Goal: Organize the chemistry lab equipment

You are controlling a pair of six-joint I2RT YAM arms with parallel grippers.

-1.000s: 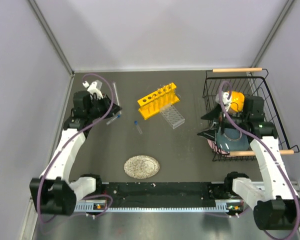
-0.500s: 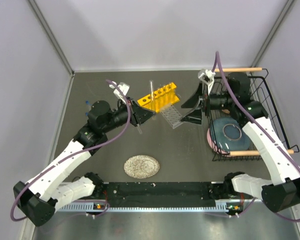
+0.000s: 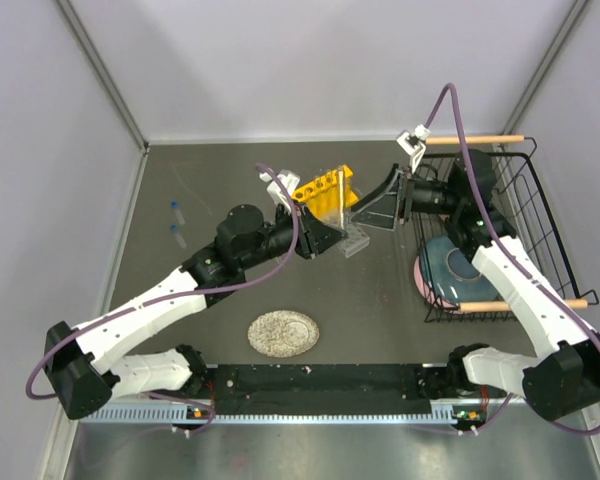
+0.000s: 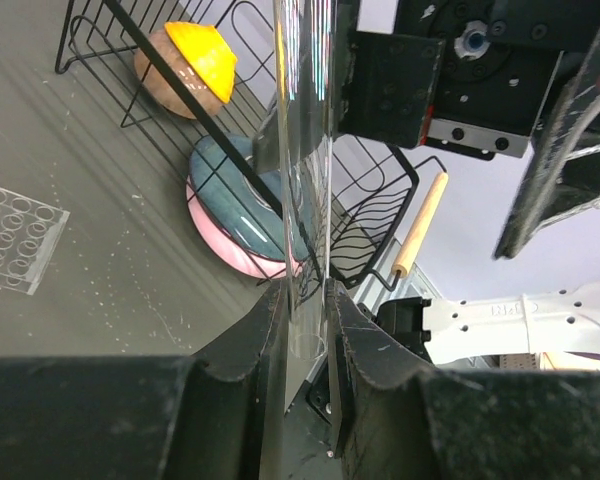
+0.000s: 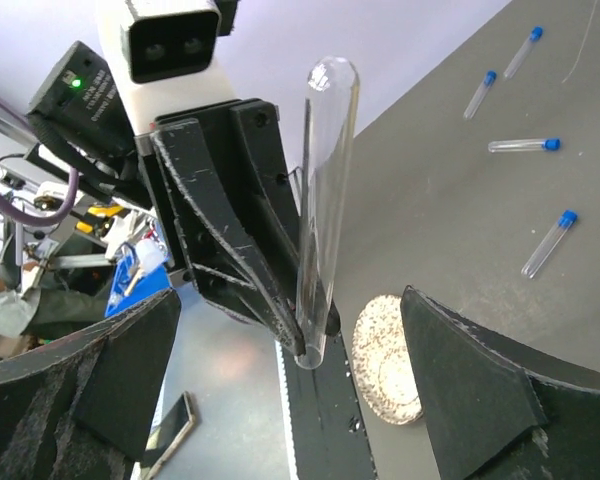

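Note:
My left gripper is shut on a thin clear glass tube and holds it upright above the table, just in front of the yellow test-tube rack. The small clear gridded rack lies beside it. My right gripper is wide open and empty; it faces the left gripper, with the held tube between its spread fingers and apart from them. Blue-capped vials lie on the table at the far left.
A black wire basket at the right holds blue, pink and orange bowls. A round speckled plate lies near the front edge. Grey walls close the table at the back and sides.
My left arm swung from the left to the centre, carrying the tube upright. My right arm came from above the basket's left side and moved left, to face the left gripper.

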